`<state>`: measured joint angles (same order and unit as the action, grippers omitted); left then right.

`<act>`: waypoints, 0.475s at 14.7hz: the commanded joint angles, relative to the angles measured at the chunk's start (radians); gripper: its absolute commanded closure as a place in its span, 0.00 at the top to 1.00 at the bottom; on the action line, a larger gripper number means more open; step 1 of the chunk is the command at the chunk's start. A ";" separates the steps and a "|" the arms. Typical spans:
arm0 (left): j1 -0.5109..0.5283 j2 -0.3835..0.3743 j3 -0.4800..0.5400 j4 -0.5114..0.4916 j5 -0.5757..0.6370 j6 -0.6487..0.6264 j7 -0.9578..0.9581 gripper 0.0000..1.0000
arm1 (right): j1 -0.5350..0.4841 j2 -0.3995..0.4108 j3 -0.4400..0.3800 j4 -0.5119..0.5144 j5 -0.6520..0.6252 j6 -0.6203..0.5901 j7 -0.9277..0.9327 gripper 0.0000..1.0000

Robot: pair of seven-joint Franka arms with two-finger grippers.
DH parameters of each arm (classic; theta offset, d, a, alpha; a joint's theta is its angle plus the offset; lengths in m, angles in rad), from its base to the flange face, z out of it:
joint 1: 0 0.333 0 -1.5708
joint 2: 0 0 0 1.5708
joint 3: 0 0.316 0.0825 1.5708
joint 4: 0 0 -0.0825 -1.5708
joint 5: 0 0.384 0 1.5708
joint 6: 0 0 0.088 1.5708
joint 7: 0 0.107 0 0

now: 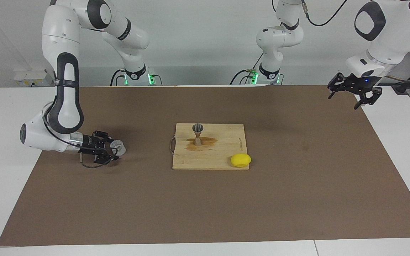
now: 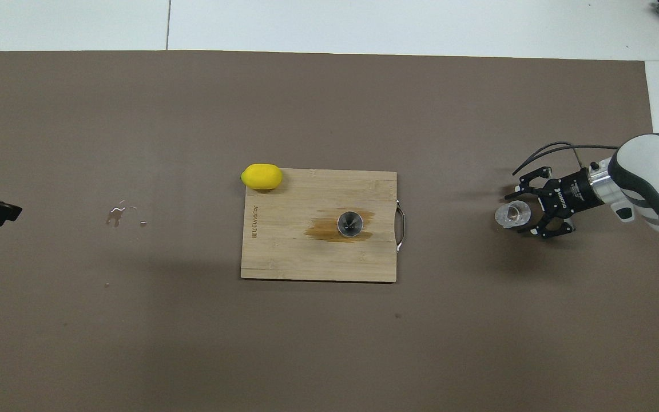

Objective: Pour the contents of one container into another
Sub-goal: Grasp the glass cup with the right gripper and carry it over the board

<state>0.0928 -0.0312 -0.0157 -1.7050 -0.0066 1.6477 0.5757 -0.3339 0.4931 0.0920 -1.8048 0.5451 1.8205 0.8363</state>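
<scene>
The clear plastic cup (image 1: 120, 147) stands on the brown mat near the right arm's end of the table; it also shows in the overhead view (image 2: 511, 213). My right gripper (image 1: 114, 149) lies low and level beside it, open, with its fingertips on either side of the cup; in the overhead view (image 2: 523, 213) the cup sits at the fingertips. The metal jigger (image 1: 198, 134) stands upright on the wooden cutting board (image 1: 222, 156), on a brown wet stain (image 2: 329, 230). My left gripper (image 1: 354, 93) is open and empty, raised over the mat's corner at the left arm's end.
A yellow lemon (image 1: 241, 160) lies at the board's corner, farther from the robots than the jigger. A few water drops (image 2: 116, 213) lie on the mat toward the left arm's end. The board has a metal handle (image 2: 401, 223) on the side toward the cup.
</scene>
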 commanded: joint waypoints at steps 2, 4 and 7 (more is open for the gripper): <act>0.002 -0.021 0.002 -0.007 0.024 -0.022 -0.209 1.00 | -0.014 -0.030 0.009 -0.024 0.068 -0.019 0.017 0.24; 0.004 -0.021 0.002 -0.005 0.024 -0.016 -0.282 1.00 | -0.014 -0.033 0.009 -0.015 0.072 -0.030 0.020 0.00; -0.007 -0.022 0.002 -0.007 0.025 -0.023 -0.339 1.00 | -0.002 -0.086 0.009 -0.010 0.070 -0.029 0.052 0.00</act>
<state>0.0957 -0.0364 -0.0155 -1.7050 -0.0036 1.6417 0.2864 -0.3336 0.4711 0.0927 -1.8012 0.5913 1.8063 0.8417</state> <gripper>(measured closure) 0.000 0.498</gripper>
